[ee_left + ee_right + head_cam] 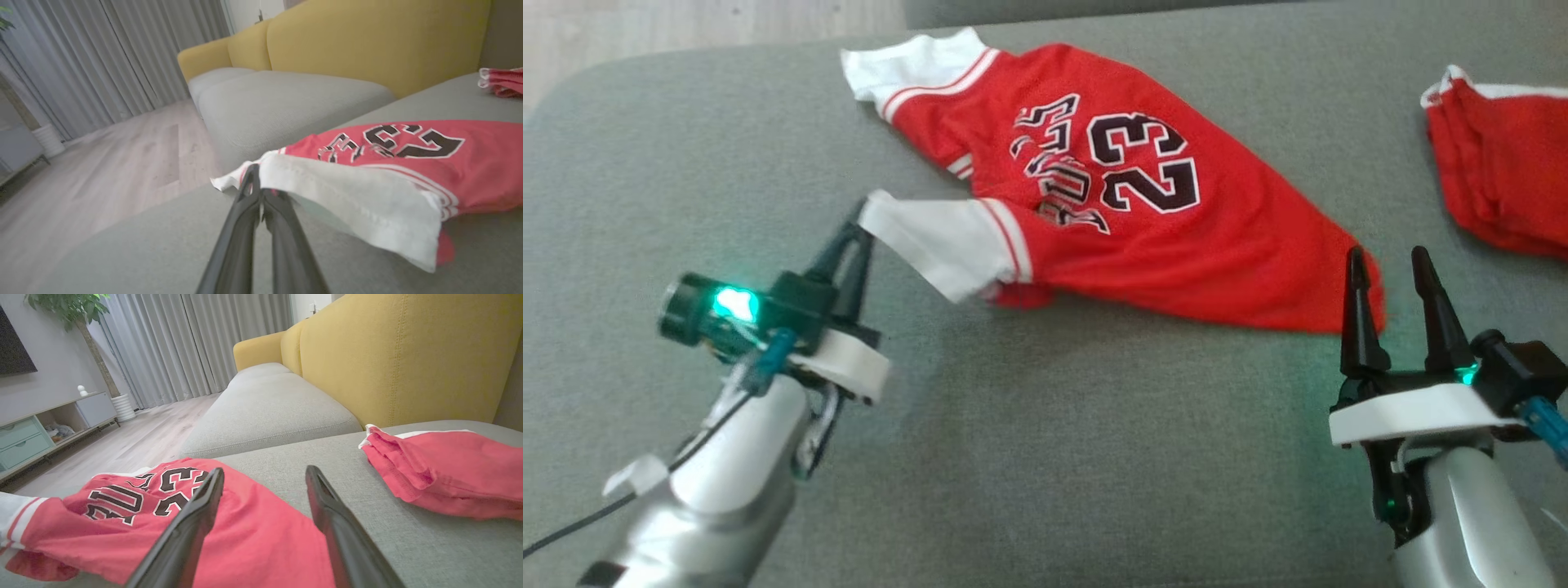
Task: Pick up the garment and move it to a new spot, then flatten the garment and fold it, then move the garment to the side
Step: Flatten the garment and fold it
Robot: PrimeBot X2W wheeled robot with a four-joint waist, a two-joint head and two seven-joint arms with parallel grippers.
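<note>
Jersey, red with white sleeves edged in red stripes and a black, white-outlined 23 under lettering, lies rumpled and partly spread on the grey cushion. The left tool is pinched tight on the hem of the jersey's near sleeve, holding that edge up off the cushion. The right tool stands wide at the jersey's lower corner, gripping nothing. A second red garment lies bunched well apart from the jersey, off to its right.
</note>
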